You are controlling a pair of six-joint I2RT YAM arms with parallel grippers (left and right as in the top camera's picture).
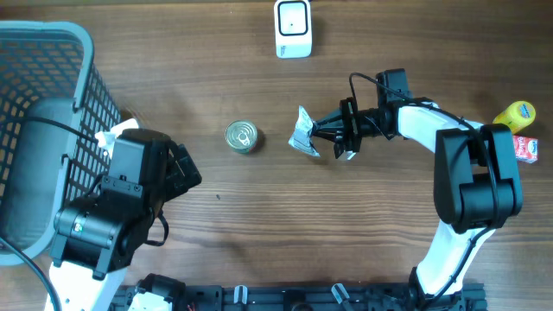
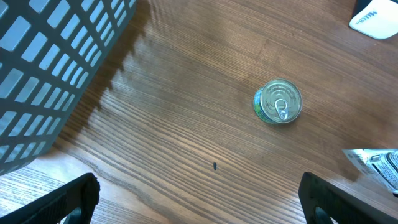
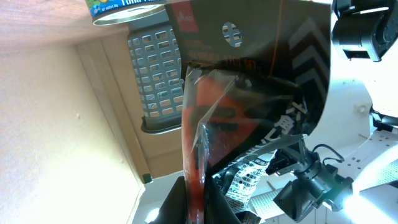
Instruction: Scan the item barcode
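Note:
The item is a crinkly snack packet [image 1: 304, 134], silver in the overhead view and black and red with a hang hole in the right wrist view [image 3: 249, 93]. My right gripper [image 1: 326, 134] is shut on its edge [image 3: 196, 193] and holds it above the table's middle. I cannot make out a barcode. The white scanner [image 1: 293, 28] stands at the table's far edge, apart from the packet. My left gripper [image 1: 186, 168] hangs open and empty over bare wood [image 2: 199, 208] beside the basket.
A round tin can [image 1: 241, 136] stands left of the packet, also in the left wrist view [image 2: 278, 101]. A grey mesh basket [image 1: 52, 52] fills the left side. A yellow bottle [image 1: 516, 115] and a red box [image 1: 525, 148] lie at the right edge.

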